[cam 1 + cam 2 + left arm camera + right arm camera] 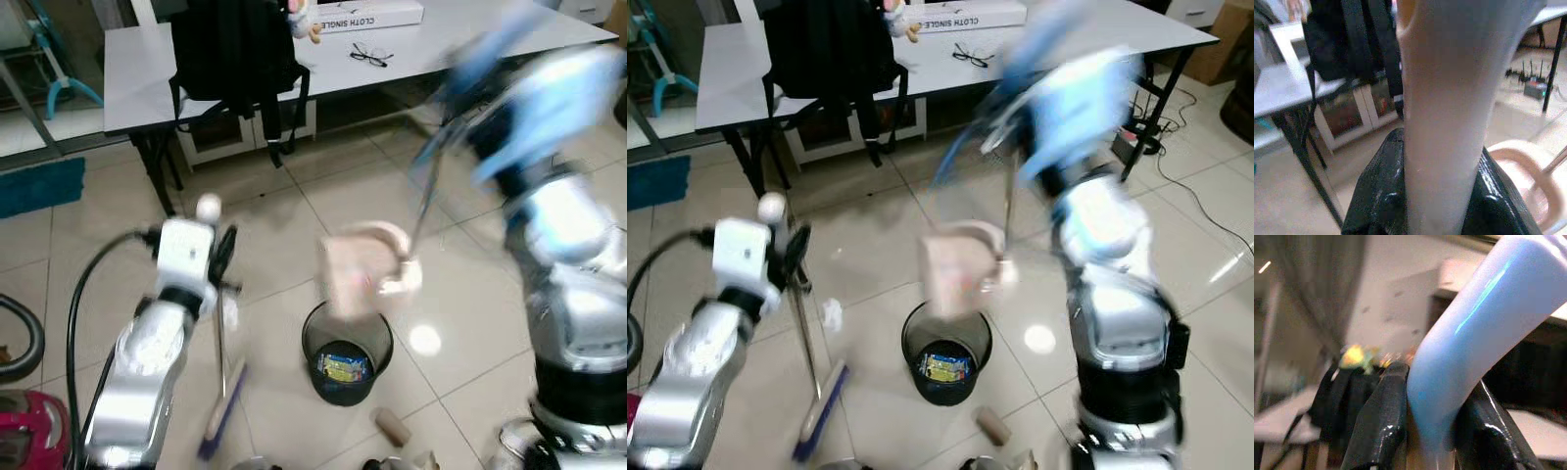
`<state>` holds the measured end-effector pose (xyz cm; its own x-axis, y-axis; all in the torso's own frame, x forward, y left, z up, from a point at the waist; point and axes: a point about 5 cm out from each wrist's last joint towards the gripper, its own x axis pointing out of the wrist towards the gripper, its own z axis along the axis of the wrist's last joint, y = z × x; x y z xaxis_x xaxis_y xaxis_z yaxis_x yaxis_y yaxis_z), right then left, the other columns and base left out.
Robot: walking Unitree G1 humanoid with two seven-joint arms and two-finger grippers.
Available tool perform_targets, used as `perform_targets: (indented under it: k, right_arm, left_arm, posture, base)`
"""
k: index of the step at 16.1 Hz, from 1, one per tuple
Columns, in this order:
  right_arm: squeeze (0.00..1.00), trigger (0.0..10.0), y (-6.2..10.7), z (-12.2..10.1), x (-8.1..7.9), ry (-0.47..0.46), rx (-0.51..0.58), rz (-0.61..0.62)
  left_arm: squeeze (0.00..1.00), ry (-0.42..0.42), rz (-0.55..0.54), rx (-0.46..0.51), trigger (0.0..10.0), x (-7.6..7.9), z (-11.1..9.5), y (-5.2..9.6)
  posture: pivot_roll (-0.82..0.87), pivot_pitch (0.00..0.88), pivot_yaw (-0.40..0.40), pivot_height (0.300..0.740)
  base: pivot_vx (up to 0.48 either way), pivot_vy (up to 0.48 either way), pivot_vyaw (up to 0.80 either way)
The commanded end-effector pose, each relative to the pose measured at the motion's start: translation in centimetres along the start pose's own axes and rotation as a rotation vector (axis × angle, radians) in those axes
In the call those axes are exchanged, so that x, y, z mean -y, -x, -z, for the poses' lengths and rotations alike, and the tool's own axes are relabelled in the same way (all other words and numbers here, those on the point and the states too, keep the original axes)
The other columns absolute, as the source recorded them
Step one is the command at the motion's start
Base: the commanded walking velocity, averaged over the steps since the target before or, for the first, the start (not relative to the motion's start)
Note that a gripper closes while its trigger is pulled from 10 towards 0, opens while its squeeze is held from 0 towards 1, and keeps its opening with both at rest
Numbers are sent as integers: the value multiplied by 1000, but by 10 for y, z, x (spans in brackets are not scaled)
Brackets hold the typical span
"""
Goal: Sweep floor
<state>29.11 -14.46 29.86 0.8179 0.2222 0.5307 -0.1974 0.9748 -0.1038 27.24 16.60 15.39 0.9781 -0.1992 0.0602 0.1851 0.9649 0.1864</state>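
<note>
Both wrist views: jaws clamp broom (223, 411), seemingly dustpan (358, 274) handles.

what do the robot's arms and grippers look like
Both arms are shiny silver with rounded segments and black joints. The left arm ends in a white boxy wrist block, with a thick black cable looping off it. The right arm is blurred, with black bands between its silver shells. Each gripper has two glossy black fingers.

arms (147, 362) silver | wrist block (186, 250) white | cable (83, 294) black | fingers (1381, 196) glossy black
</note>
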Motion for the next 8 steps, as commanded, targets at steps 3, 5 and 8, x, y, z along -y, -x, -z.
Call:
perform_targets:
  k: [3, 5, 8]
  right_arm:
    - [0, 10000, 1, -1, -8, -158, 8, 63]
    - [0, 10000, 2, 3, -15, -176, -26, 62]
    - [0, 10000, 1, 6, -21, -190, -50, 61]
  left_arm:
    - [0, -28, 4, 84, 10000, -3, -23, -11]
    - [0, -31, 5, 89, 10000, -4, -25, -13]
    - [0, -54, 11, 77, 10000, -5, -24, -13]
  posture:
    - [-17, 48, 52, 740]
    - [-17, 48, 56, 740]
    - [-17, 46, 56, 740]
  base:
    - [0, 327, 0]
    - [0, 390, 0]
    - [0, 387, 0]
